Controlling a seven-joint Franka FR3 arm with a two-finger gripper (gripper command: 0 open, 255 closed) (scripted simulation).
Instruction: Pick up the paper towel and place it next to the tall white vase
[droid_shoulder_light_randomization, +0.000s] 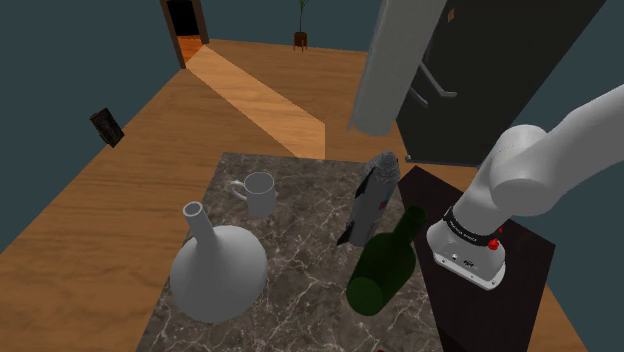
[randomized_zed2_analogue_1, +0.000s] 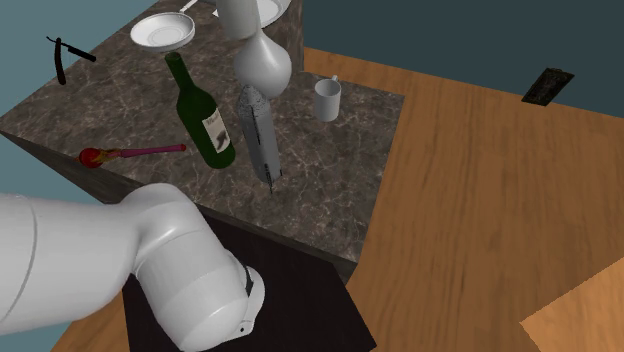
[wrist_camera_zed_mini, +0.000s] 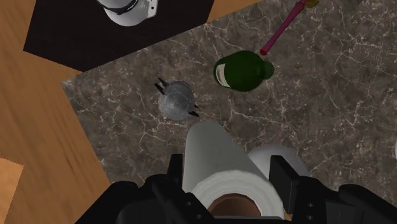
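Note:
My gripper (wrist_camera_zed_mini: 227, 172) is shut on the paper towel roll (wrist_camera_zed_mini: 219, 159), a grey-white roll with a brown core, clasped between the black fingers (wrist_camera_zed_mini: 175, 169) high above the table. In the shoulder view the roll (droid_shoulder_light_randomization: 385, 65) hangs as a long cylinder at the top. The tall white vase (droid_shoulder_light_randomization: 218, 268) has a round body and a narrow neck and stands on the dark marble table (droid_shoulder_light_randomization: 300, 230). From the second exterior view the roll (randomized_zed2_analogue_1: 238, 16) is right above the vase (randomized_zed2_analogue_1: 263, 65). Part of the vase body (wrist_camera_zed_mini: 283, 156) shows just beside the roll under the hand.
A green wine bottle (randomized_zed2_analogue_1: 203, 115) stands near the vase, beside a tall grey tapered object (randomized_zed2_analogue_1: 258, 130). A white mug (randomized_zed2_analogue_1: 327, 98), a plate (randomized_zed2_analogue_1: 162, 32), a razor (randomized_zed2_analogue_1: 65, 55) and a red-headed pink stick (randomized_zed2_analogue_1: 130, 153) share the table. Wooden floor (randomized_zed2_analogue_1: 480, 200) surrounds it.

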